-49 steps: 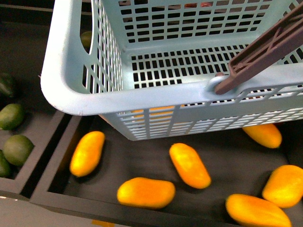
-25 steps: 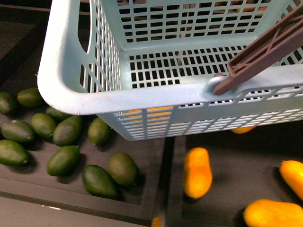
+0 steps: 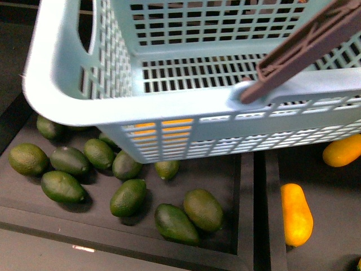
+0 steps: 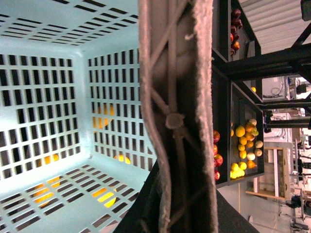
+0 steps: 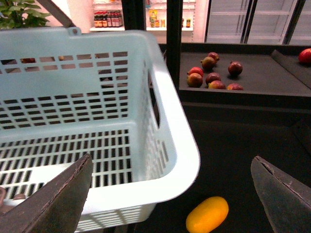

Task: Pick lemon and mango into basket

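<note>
A light turquoise basket (image 3: 141, 107) with slotted sides fills the upper two thirds of the front view, tilted and slightly blurred. Its near rounded corner is at the left of the frame. A brown handle (image 3: 304, 45) slants from the near rim up to the upper right corner.

A mango (image 3: 296, 213), long and orange-yellow, lies below the basket at the lower right in a dark tray (image 3: 333, 237). A second mango (image 3: 342, 149) lies at the right edge, partly under the basket's side. At the lower left, a neighbouring dark tray (image 3: 240, 214) holds a cluster of dark green oval fruits (image 3: 128, 196).

The left wrist view looks into the basket (image 4: 48, 97) along the brown handle (image 4: 175, 73), which runs very close across the middle. Orange patches show through the slots. Whether the left gripper is closed on the handle cannot be told. A far bin holds small yellow and orange round fruits (image 4: 243, 145), too small to identify.

In the right wrist view, the right gripper (image 5: 171, 160) has its two dark fingers (image 5: 58, 199) spread wide apart, holding nothing. They hang over the basket's (image 5: 180, 141) rounded corner. One mango (image 5: 207, 213) lies on the dark surface just beside that corner. Further off, red fruits (image 5: 211, 73) sit on a dark shelf (image 5: 262, 73).
</note>
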Motion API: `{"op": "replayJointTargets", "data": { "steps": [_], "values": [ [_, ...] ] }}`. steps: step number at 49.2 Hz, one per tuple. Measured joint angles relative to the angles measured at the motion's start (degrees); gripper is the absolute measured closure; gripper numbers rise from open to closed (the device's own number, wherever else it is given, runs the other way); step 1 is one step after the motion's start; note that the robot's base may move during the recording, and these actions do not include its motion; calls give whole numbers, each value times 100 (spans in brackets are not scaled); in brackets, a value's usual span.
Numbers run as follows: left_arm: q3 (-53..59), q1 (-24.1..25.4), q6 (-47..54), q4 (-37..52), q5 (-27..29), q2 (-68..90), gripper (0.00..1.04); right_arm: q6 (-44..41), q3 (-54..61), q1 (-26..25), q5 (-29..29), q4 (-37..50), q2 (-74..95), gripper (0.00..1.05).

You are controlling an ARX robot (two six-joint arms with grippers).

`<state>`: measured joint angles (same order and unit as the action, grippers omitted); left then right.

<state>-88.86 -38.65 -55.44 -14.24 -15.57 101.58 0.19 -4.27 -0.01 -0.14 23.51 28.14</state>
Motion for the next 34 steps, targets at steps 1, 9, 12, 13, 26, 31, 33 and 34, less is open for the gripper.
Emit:
{"op": "replayJointTargets", "data": {
  "steps": [1,9,12,13,26,31,33,34],
  "values": [
    [0,-9,2,0,-11,0,99,0,0,0,0,0,0,9],
    [17,-68,83,2,-2,20,99,1812,-1276,-39,1902,-2721,907,9],
    [17,-98,101,2,2,26,99,2448,-1646,-433,1989,-3272,1357,9],
    [17,-98,79,2,-28,26,99,2699,-1698,-616,1932,-3283,1534,9],
    [17,-42,-2,0,-33,26,99,3322,-2791,-2465,1082,-1281,4354,9],
    [17,-66,-13,0,-77,26,99,3333,-3008,-2361,1119,-737,5635,9],
    [17,-72,-11,0,-79,26,99,3379,-3099,-2260,1178,-619,6177,9],
    [17,-72,-13,0,-77,26,99,3440,-3161,-2214,1165,-577,6382,9]
  ]
}}
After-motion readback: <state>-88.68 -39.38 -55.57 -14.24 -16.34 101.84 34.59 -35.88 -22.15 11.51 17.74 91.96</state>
